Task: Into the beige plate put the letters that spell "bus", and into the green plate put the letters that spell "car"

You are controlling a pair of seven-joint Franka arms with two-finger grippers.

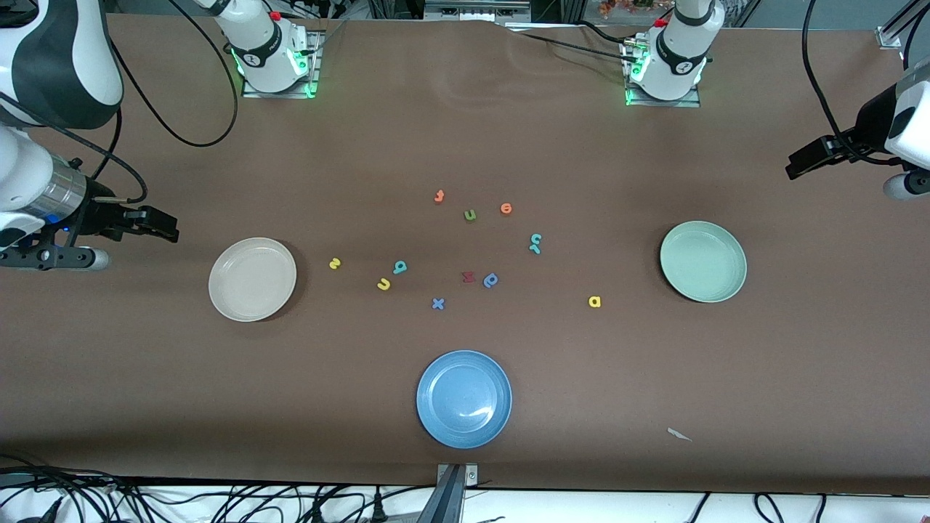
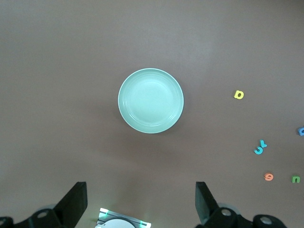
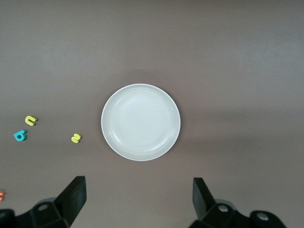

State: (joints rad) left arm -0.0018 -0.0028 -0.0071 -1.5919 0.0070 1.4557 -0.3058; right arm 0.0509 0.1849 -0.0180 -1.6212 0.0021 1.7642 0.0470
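The beige plate [image 1: 252, 279] [image 3: 140, 122] lies empty toward the right arm's end. Beside it lie the yellow "s" [image 1: 334, 264] [image 3: 76, 137], yellow "u" [image 1: 383, 284] [image 3: 31, 120] and teal "b" [image 1: 399, 267] [image 3: 20, 136]. The green plate [image 1: 702, 261] [image 2: 150, 100] lies empty toward the left arm's end. The yellow "a" [image 1: 594, 301] [image 2: 239, 95] is close to it. The teal "c" [image 1: 536, 237] and "r" [image 1: 535, 249] touch each other. My right gripper [image 1: 163, 225] [image 3: 138, 202] hangs open by the beige plate. Near the green plate my left gripper [image 1: 799, 163] [image 2: 141, 204] is open and empty.
A blue plate [image 1: 463, 399] lies nearest the front camera. Mid-table are an orange "t" [image 1: 439, 196], orange "e" [image 1: 506, 209], olive "u" [image 1: 470, 215], red "m" [image 1: 468, 277], blue "p" [image 1: 491, 280] and blue "x" [image 1: 437, 303]. A paper scrap [image 1: 678, 434] lies near the front edge.
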